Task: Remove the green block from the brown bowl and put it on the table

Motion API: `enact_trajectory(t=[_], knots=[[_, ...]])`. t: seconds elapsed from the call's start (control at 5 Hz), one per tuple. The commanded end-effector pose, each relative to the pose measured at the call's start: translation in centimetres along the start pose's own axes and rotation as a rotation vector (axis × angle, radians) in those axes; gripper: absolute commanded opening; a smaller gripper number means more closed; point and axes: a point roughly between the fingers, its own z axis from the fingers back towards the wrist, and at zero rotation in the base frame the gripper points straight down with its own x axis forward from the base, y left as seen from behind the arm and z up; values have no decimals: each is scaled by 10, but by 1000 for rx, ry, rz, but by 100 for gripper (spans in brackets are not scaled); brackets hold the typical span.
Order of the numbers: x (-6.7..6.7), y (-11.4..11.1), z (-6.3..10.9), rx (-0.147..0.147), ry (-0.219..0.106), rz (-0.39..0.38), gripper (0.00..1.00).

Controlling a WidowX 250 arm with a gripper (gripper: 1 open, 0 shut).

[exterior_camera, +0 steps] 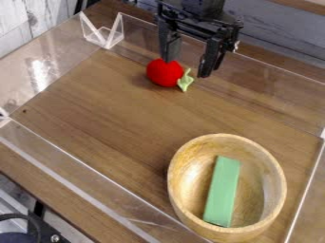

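Green block (pixel 223 191) lying inside brown bowl (pixel 230 184) on table (pixel 102 104); gripper (pixel 187 68), jaws spread and empty, above red fruit (pixel 162 72).

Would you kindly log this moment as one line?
gripper: open, above red round fruit | light-green rectangular block: in round wooden bowl | step: pick pending

light-green block (pixel 223 191) lies flat inside the round wooden brown bowl (pixel 185 161) on the table (pixel 102 104).

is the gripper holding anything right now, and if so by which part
Nothing is held. The gripper is open and empty above the table, by the red fruit; the green block lies in the brown bowl.
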Motion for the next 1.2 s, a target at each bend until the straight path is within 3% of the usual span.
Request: enact_trajectory(t=[0.0,0.2,0.6,1.0], knots=[[-11,-16,-6,-15,32,9,100],[-24,-36,-12,-32,63,19,100],[-69,-101,-20,-49,45,55,100],[-97,-133,-48,-76,12,82,100]])
